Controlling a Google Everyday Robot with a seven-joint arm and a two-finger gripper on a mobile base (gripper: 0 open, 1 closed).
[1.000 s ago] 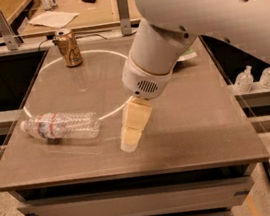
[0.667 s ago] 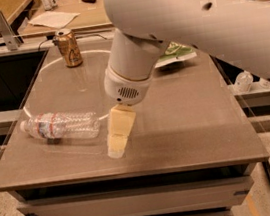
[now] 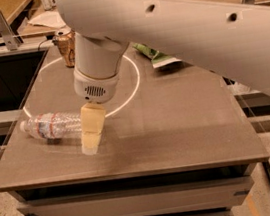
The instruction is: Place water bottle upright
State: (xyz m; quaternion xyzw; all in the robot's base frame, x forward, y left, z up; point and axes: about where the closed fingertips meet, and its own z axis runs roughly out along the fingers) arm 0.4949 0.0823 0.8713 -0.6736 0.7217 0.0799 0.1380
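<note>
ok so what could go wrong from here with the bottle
The water bottle lies on its side, so a nudge from the gripper by its base end could roll it toward the nearby edge of the table. The gripper is at the bottle's end rather than mid-body, so a grasp there might slip.

The gripper (image 3: 91,142), lower left of centre, hides the right end of the water bottle (image 3: 51,125); the arm (image 3: 173,28) covers part of the can (image 3: 64,48).

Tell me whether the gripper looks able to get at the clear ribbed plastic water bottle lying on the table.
Probably yes. The gripper hangs right at the base end of the clear ribbed plastic water bottle, with nothing between them; the gold-brown drink can stands well behind.
</note>
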